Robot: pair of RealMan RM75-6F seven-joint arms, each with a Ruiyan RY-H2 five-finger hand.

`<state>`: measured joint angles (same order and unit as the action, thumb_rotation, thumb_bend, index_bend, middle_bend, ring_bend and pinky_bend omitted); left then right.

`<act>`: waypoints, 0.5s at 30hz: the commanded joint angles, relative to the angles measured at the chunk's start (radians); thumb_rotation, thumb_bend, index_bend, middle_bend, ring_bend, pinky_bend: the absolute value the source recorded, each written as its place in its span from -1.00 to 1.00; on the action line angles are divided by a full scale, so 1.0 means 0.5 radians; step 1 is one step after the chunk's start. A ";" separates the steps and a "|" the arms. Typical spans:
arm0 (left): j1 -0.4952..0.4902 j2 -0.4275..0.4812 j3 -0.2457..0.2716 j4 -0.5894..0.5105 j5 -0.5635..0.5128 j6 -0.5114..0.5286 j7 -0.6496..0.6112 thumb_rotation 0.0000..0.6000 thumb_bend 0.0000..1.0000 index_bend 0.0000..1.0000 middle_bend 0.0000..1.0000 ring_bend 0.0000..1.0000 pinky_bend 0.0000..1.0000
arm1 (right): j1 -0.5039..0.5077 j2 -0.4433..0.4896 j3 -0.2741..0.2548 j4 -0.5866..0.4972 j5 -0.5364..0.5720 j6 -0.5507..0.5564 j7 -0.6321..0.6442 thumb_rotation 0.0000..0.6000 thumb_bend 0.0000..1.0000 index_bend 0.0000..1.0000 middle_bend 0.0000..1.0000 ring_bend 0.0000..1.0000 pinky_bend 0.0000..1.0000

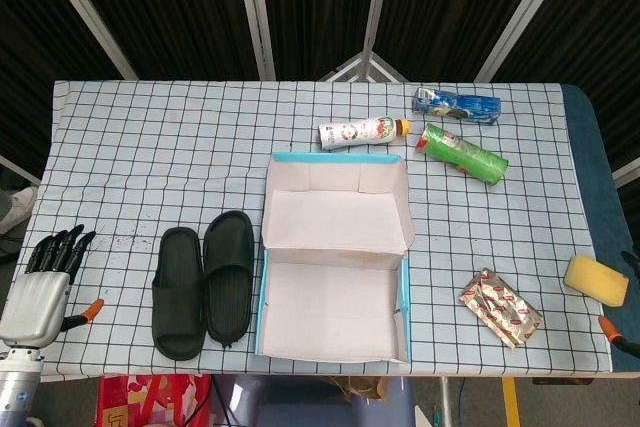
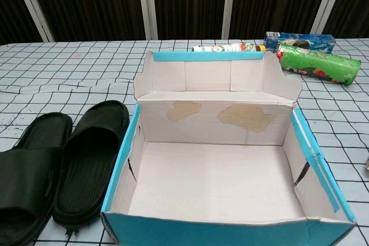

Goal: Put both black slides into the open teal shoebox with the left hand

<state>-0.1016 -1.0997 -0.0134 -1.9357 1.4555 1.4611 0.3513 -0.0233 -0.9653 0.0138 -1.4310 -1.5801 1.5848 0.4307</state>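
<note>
While our left hand (image 1: 40, 287) hovers at the table's (image 1: 150, 147) near-left corner, fingers spread and holding nothing, both slides (image 1: 203, 277) lie side by side well to its right, touching each other, just left of the open shoebox (image 1: 337, 259). We see only a sliver of our right hand (image 1: 628, 292), but it is open and holding nothing.

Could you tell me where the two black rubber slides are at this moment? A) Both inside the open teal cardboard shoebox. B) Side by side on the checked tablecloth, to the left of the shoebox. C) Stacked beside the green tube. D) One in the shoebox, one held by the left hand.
B: both black rubber slides lie side by side on the checked tablecloth, left of the empty open teal cardboard shoebox; the left hand holds nothing.
</note>
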 commanded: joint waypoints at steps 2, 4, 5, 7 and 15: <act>0.002 0.009 0.020 -0.017 0.040 -0.005 -0.031 1.00 -0.37 -1.00 -1.00 -1.00 -1.00 | 0.006 -0.013 0.004 0.012 0.001 -0.008 -0.023 1.00 -0.38 -0.87 -0.96 -1.00 -1.00; 0.007 0.028 0.044 -0.052 0.084 -0.009 -0.061 1.00 -0.37 -1.00 -1.00 -1.00 -1.00 | 0.009 -0.027 0.008 0.022 0.003 -0.009 -0.068 1.00 -0.38 -0.87 -0.96 -1.00 -1.00; 0.010 0.037 0.054 -0.066 0.104 -0.006 -0.066 1.00 -0.37 -0.99 -1.00 -1.00 -1.00 | 0.009 -0.031 0.006 0.022 0.002 -0.011 -0.084 1.00 -0.38 -0.87 -0.96 -1.00 -1.00; 0.020 0.052 0.081 -0.093 0.144 -0.004 -0.048 1.00 -0.38 -1.00 -1.00 -1.00 -1.00 | 0.008 -0.032 0.006 0.012 -0.003 -0.006 -0.084 1.00 -0.38 -0.87 -0.96 -1.00 -1.00; 0.028 0.048 0.219 -0.275 0.181 -0.149 0.172 1.00 -0.52 -1.00 -1.00 -1.00 -1.00 | 0.041 -0.117 0.026 0.079 -0.017 -0.010 -0.142 1.00 -0.38 -0.87 -0.96 -1.00 -1.00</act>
<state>-0.0882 -1.0663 0.0782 -2.0521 1.5447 1.4087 0.3914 -0.0100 -1.0083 0.0219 -1.4065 -1.5869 1.5810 0.3675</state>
